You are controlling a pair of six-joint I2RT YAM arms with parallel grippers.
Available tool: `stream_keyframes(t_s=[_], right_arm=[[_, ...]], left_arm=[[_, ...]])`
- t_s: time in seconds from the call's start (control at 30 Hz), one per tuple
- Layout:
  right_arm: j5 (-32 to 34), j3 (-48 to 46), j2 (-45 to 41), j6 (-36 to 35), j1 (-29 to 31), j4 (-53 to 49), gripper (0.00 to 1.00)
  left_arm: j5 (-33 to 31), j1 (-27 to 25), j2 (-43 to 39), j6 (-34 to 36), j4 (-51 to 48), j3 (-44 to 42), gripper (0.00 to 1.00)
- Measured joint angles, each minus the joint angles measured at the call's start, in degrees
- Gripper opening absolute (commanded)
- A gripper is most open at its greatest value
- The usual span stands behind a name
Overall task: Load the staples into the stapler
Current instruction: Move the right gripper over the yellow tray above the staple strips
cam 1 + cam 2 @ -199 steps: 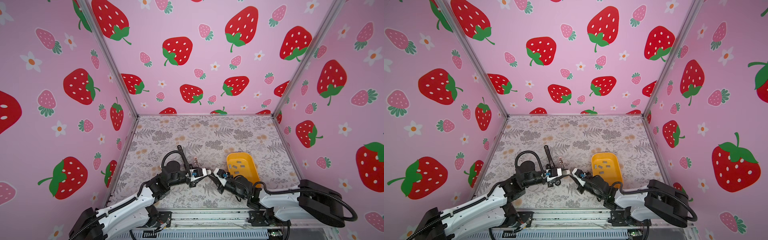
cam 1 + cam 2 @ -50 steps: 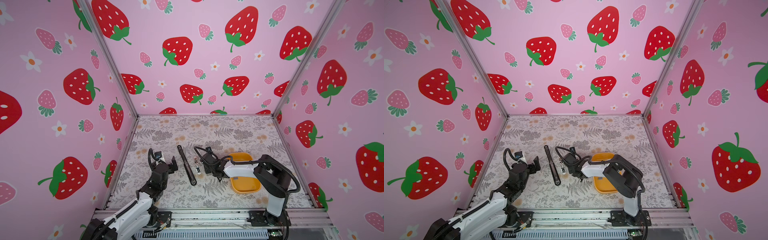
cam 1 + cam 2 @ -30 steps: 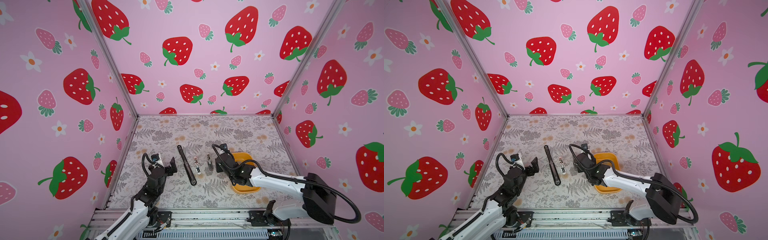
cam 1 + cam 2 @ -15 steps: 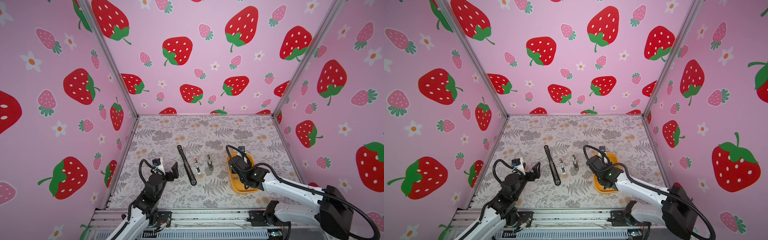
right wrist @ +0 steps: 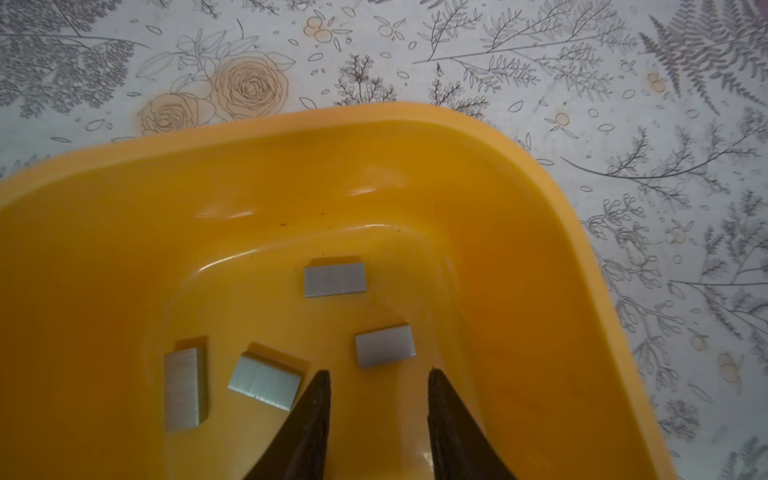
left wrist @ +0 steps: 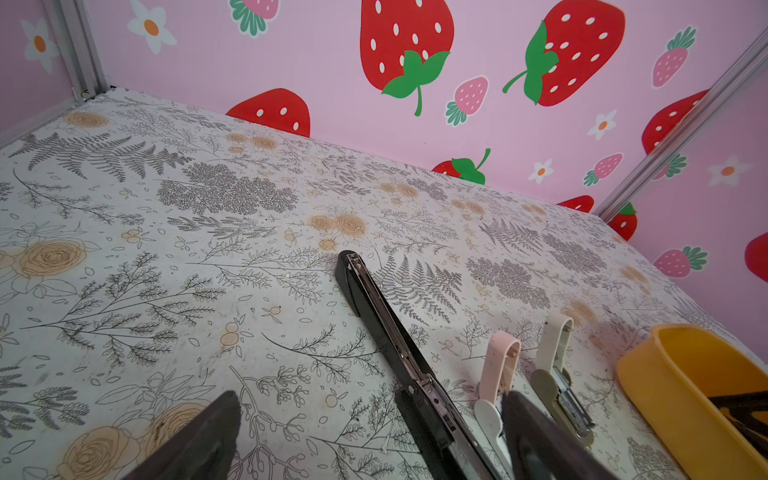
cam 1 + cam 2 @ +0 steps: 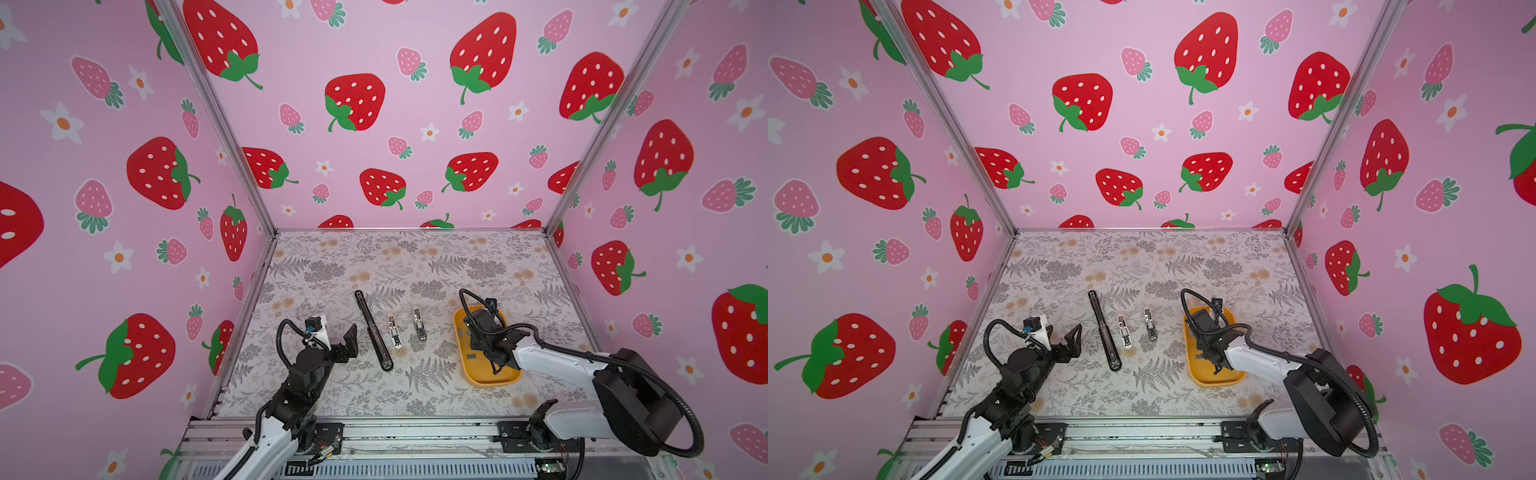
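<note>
Three staplers lie open side by side mid-table: a long black stapler (image 7: pixel 372 330) (image 6: pixel 395 349), a small pink-and-white one (image 7: pixel 394 330) (image 6: pixel 496 374) and a small beige one (image 7: pixel 419 324) (image 6: pixel 555 374). Several grey staples strips (image 5: pixel 334 280) (image 5: pixel 384 345) (image 5: pixel 264 384) rest on the floor of a yellow tray (image 7: pixel 484 376) (image 5: pixel 519 257). My right gripper (image 5: pixel 378 370) hangs inside the tray, open partway, nothing between its fingers; the nearest strip lies just past the tips. My left gripper (image 7: pixel 336 332) (image 6: pixel 370 411) stands wide open and empty, left of the black stapler.
The pink strawberry walls close the table on three sides. The tray (image 7: pixel 1214 378) sits right of the staplers, near the front. Bare floral mat (image 7: pixel 395 266) stretches behind the staplers to the back wall.
My right gripper has moved right, from beside the beige stapler to over the tray, and its jaws have narrowed slightly. The left arm has drawn back toward the front, still open.
</note>
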Motion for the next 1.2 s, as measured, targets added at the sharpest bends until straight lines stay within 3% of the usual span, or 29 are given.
stream_keyframes(t_s=[0.63, 1.2], right_arm=[[-4.5, -6.4, -4.0, 4.0, -0.3, 6.2, 0.47], [-5.2, -5.8, 0.3, 4.7, -0.3, 12.2, 0.47]], left_arm=[[0.0, 0.0, 0.0, 0.0, -0.2, 0.0, 0.99], [0.0, 0.0, 0.0, 0.0, -0.2, 0.0, 0.99]])
